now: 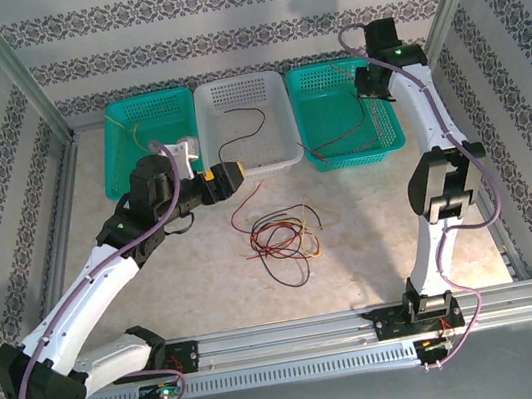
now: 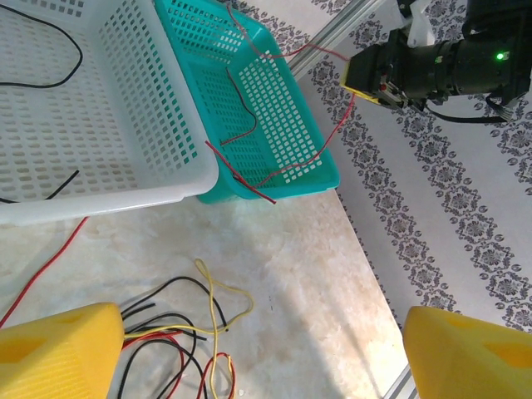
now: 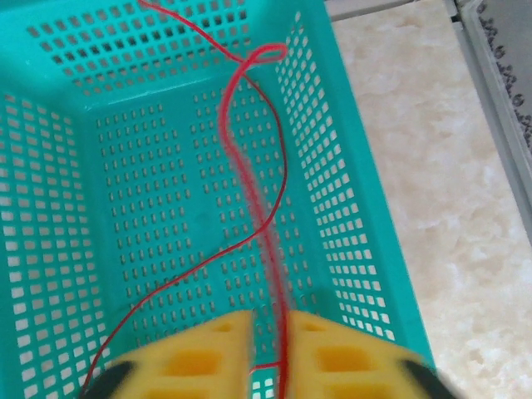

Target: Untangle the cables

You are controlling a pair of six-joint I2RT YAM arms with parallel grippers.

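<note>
I count three baskets: one white basket [image 1: 253, 169] between two teal baskets [image 1: 145, 104]. The cables [image 1: 276, 233], red, yellow and black, lie tangled on the tabletop [image 1: 383, 232]. My left gripper [image 2: 266, 357] hangs above them, spread wide, empty. My right gripper [image 3: 270, 320] is barely parted, with a red cable [image 3: 224, 116] threading the gap.

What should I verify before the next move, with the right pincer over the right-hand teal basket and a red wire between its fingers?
1. Red wire hangs over the right teal basket: ok.
2. Right pincer free of it: cannot tell; the wire runs through a narrow gap between the jaws.
3. Left pincer open: ok.
4. Tangle on the table, in the left wrist view: ok.
5. Every red wire inside that basket: not ok; one red end pokes over the rim.
</note>
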